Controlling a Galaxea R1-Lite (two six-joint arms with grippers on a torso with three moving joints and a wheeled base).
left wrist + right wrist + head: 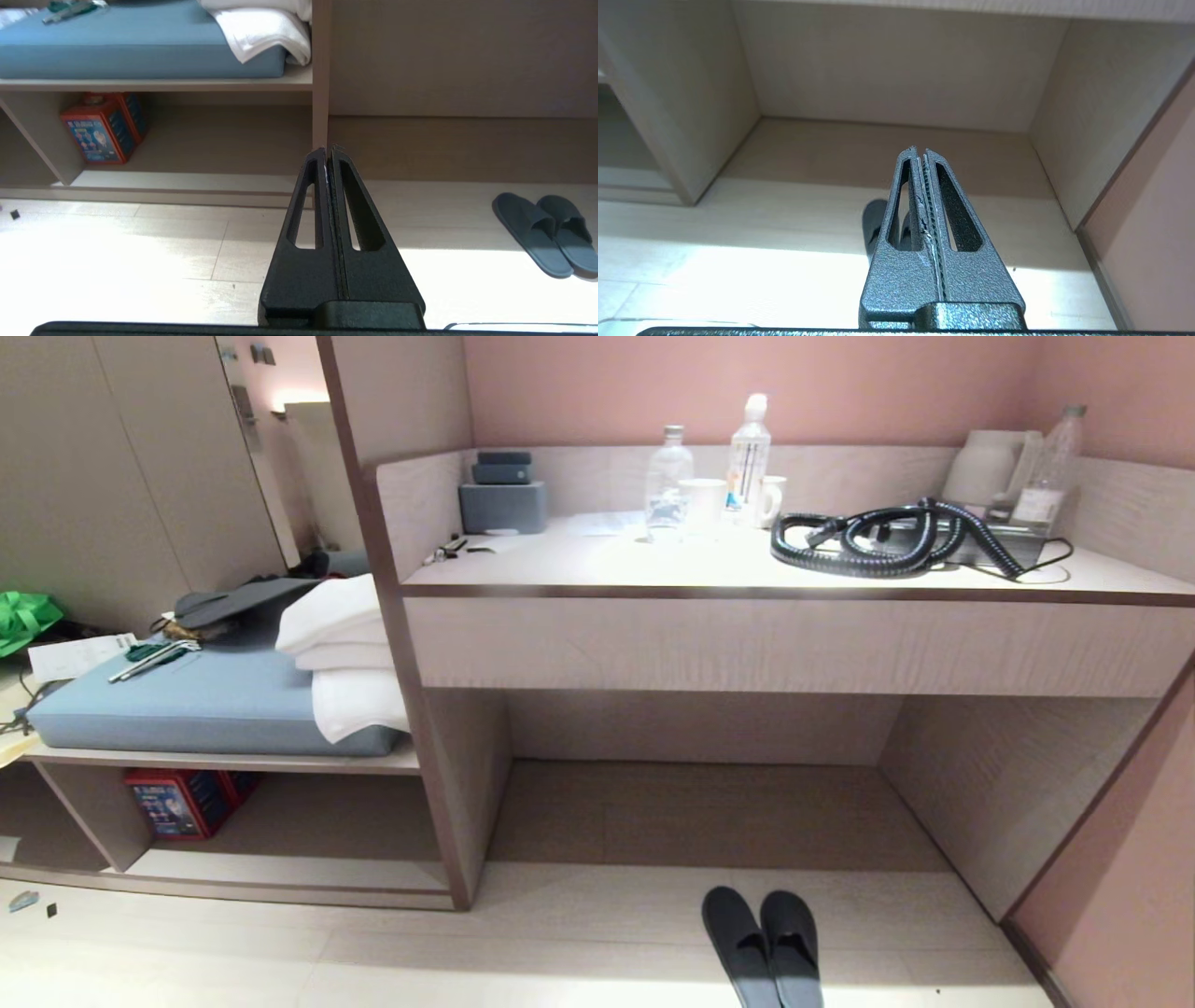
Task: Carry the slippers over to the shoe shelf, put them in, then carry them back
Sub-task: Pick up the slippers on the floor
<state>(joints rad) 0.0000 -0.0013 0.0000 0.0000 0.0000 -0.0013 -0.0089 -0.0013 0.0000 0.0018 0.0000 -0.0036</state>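
Head view: the slippers (764, 947) are seen side by side on the floor (280, 952), before the desk recess. The left gripper (329, 150) and right gripper (920, 151) are held with jaws pressed together, nothing pinched.

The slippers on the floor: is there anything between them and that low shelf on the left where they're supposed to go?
Nothing visible blocks the way. The slippers lie side by side on bare floor before the desk recess, and the floor runs open to the shoe shelf. Inside it, only two red boxes stand at the far left.
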